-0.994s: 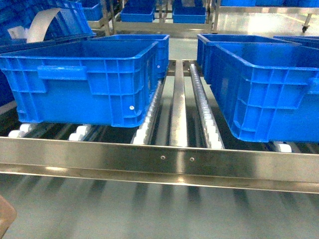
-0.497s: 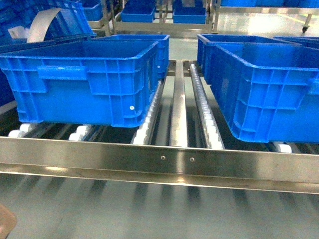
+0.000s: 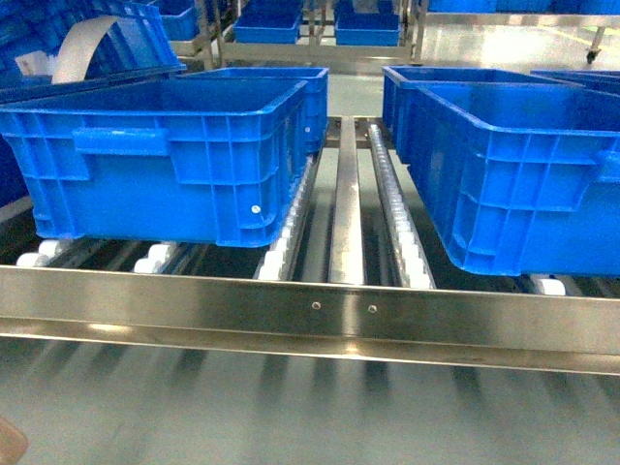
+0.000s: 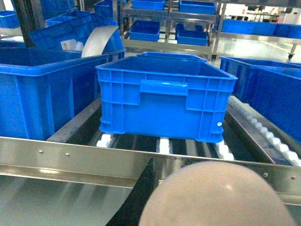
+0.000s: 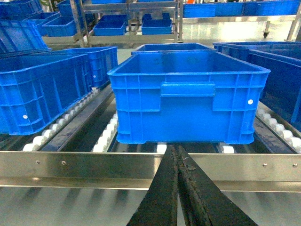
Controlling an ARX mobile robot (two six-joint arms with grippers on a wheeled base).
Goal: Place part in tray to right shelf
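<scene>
right shelf (image 3: 320,315) with shiny front rail and white rollers (image 3: 392,208) is carrying several blue crates (image 3: 170,160). right gripper (image 5: 178,162) is hovering before the rail, jaws pressed together, gripping nothing. a cream rounded shape, apparently the tray (image 4: 221,195), is filling the left wrist view's foreground; the left jaws' state cannot be told. the part is not showing.

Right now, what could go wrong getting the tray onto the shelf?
1. The tray is close before the front rail and could catch on it.
2. The left crate and right crate fill both sides; only a narrow roller lane is free between them.
3. The part shows in no view, so I cannot confirm it is aboard.
</scene>
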